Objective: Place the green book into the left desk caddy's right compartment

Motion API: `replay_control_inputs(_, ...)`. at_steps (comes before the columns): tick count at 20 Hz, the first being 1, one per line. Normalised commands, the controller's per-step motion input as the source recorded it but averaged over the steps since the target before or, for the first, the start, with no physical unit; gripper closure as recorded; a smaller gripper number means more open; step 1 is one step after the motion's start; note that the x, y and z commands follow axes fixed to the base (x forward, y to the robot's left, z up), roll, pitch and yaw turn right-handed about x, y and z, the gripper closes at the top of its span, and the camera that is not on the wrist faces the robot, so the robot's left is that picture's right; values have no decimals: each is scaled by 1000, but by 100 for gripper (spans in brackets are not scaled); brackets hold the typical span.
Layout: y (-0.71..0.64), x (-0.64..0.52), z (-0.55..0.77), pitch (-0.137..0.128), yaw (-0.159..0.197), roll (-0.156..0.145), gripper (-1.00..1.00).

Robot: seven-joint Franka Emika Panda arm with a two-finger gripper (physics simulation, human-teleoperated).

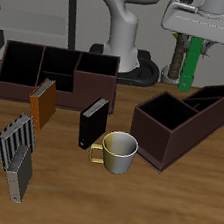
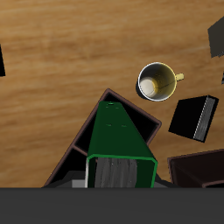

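My gripper is shut on the top of the green book and holds it upright in the air, well above the table. Below it stands the left desk caddy, dark brown and skewed. Its large square right compartment lies toward the table's front, and its slanting-walled section lies farther back. In the wrist view the green book hangs from my gripper over the caddy, with the book's lower end above an open section.
A metal mug stands just in front of the caddy, with a black book beside it. An orange book, a black-and-grey striped book, a grey book and the other brown caddy are farther off.
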Motion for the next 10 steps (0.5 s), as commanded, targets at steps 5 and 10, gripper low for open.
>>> replay_control_inputs(5,6,42,-20,-2,13,0,100)
replay_control_inputs(10,99,48,-141,28,1,11,100)
